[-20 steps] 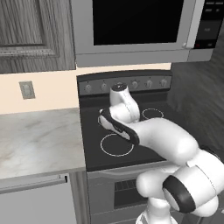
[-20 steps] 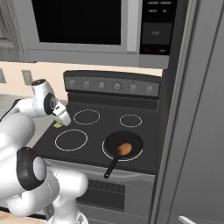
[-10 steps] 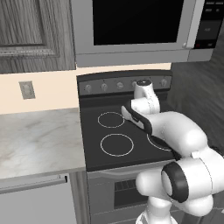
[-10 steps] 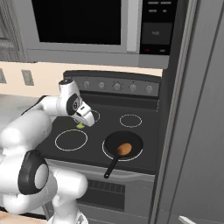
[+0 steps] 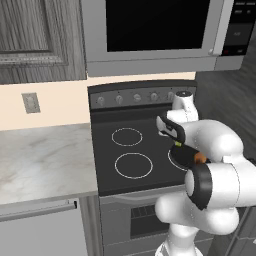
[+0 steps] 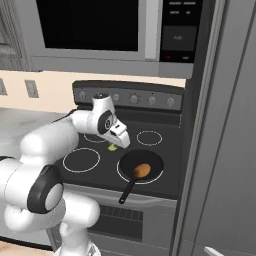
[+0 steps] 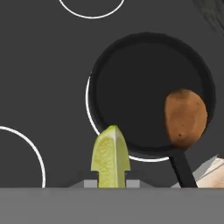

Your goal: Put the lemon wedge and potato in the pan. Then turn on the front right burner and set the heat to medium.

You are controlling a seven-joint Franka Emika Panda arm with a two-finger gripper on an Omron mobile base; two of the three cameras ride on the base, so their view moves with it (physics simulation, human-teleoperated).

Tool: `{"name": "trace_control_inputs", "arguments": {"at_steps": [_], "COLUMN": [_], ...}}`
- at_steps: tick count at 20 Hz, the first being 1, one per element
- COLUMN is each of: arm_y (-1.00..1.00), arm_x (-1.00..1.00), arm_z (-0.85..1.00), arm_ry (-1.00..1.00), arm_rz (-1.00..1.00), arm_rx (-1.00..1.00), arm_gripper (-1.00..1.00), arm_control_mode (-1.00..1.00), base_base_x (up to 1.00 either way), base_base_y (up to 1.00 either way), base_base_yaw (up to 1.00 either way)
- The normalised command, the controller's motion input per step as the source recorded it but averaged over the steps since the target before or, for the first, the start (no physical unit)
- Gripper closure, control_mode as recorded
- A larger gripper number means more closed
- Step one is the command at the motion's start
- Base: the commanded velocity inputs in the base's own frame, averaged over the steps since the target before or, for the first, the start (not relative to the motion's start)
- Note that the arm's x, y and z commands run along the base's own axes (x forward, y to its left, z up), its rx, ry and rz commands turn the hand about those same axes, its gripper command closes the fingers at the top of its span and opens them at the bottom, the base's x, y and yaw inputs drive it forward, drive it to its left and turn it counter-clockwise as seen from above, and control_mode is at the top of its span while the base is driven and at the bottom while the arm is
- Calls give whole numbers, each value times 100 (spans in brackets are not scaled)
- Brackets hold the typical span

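Gripping the lemon wedge (image 7: pixel 110 156), closed jaws hover over black cooktop (image 6: pixel 95 170) (microwave (image 6: pixel 100 35) above).

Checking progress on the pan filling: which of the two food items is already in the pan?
The potato, the orange-brown lump lying inside the black pan. The yellow-green lemon wedge is clamped in the hand, outside the pan's rim.
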Motion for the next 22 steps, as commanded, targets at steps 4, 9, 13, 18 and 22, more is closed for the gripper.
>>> {"name": "trace_control_inputs", "arguments": {"at_steps": [4,9,13,18,22], "arm_y": [-43,-6,-12,-23,-23], "arm_x": [0,1,8,5,11], "arm_z": [-22,-22,-27,-37,-26], "arm_ry": [12,3,1,5,1], "arm_rz": [0,0,0,0,0], "arm_rx": [-2,0,0,0,0], "arm_gripper": [100,100,100,100,100], "arm_control_mode": [-100,-100,-100,-100,-100], "base_base_x": [0,0,0,0,0], "base_base_y": [0,0,0,0,0], "base_base_yaw": [0,0,0,0,0]}}
